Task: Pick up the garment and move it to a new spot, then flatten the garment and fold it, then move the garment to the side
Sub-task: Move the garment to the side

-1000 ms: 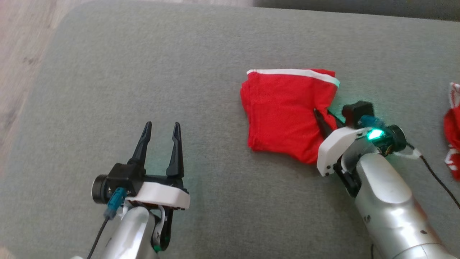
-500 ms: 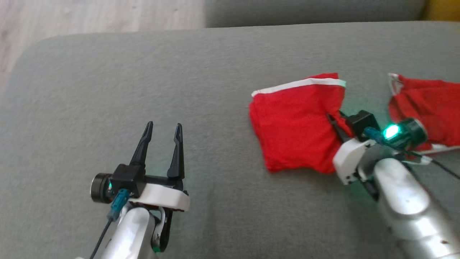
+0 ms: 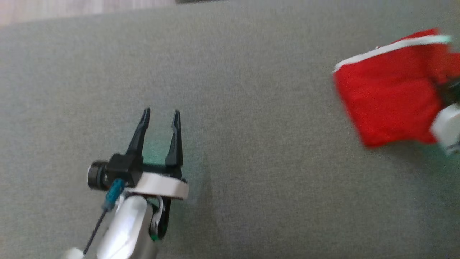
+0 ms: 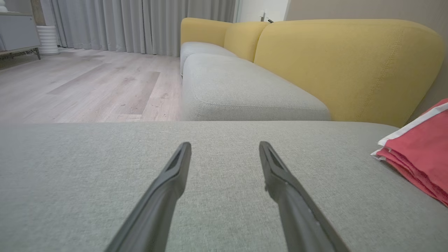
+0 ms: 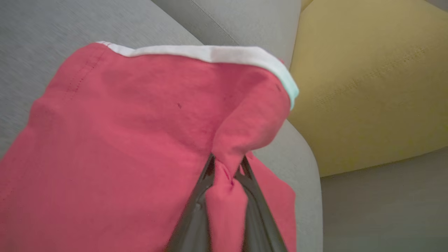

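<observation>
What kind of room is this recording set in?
Probably a home living room: a sofa with grey seats and yellow backrests, pale wood-plank flooring, and floor-length grey curtains.

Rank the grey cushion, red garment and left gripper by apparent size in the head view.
1. grey cushion, by far.
2. red garment, though the frame edge cuts it off.
3. left gripper, smaller though probably nearer the camera.
</observation>
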